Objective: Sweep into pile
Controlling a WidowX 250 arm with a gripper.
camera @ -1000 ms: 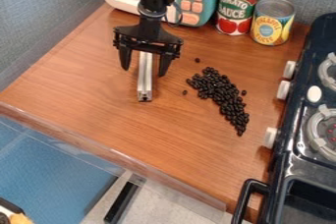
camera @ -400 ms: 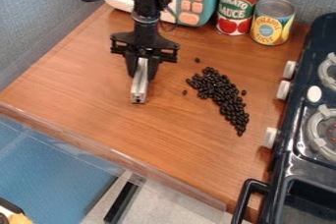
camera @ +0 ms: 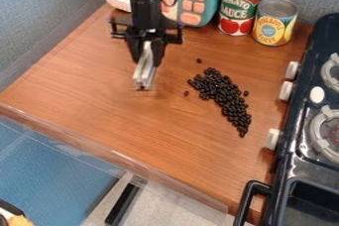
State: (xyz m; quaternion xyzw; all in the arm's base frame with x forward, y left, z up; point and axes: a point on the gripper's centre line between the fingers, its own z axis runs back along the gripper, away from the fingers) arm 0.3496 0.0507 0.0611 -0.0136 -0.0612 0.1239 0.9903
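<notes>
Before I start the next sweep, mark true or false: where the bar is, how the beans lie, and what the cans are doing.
1. The gripper grips the silver bar. True.
2. The bar is touching the bean pile. False: bare counter separates it from the pile.
3. Every bean is in the main cluster. False: a few strays lie apart.
4. The red can and yellow can stand upright. True.
5. The bean pile is on the stove. False: it lies on the wooden counter.

Fingers (camera: pixel 158 53) closed onto metal bar (camera: pixel 143 74); bar now farther back.
</notes>
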